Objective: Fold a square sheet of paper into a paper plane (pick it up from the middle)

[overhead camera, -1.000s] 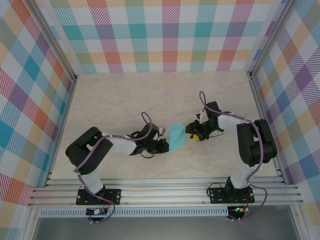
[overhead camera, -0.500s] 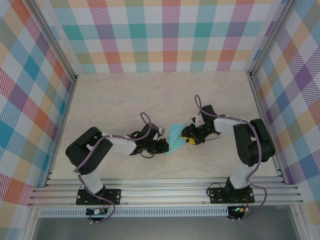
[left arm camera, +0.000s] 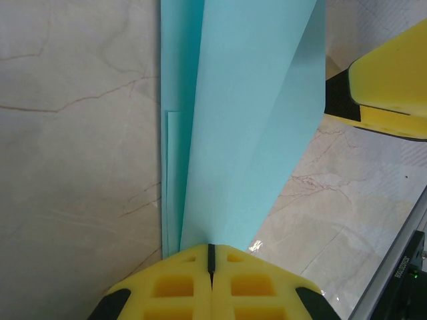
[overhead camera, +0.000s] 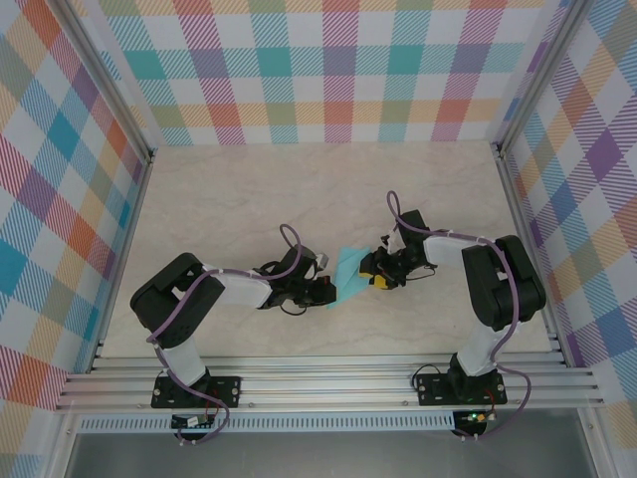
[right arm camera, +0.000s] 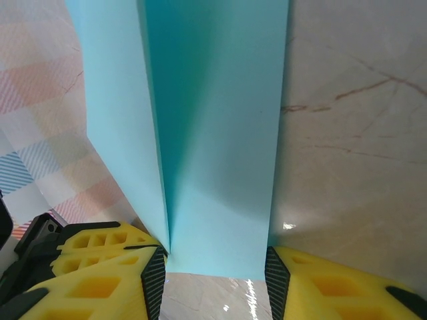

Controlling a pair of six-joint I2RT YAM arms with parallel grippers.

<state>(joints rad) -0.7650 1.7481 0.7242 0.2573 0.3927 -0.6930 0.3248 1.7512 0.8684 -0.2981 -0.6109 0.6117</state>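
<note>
L jaws pinch paper plane (left arm camera: pixel 247 120) (L wrist cam); R jaws spread astride it (R cam).

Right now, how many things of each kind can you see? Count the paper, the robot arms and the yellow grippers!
Blue paper: 1
Robot arms: 2 (left arm, right arm)
Yellow grippers: 2 (left gripper, right gripper)
Total: 5
</note>
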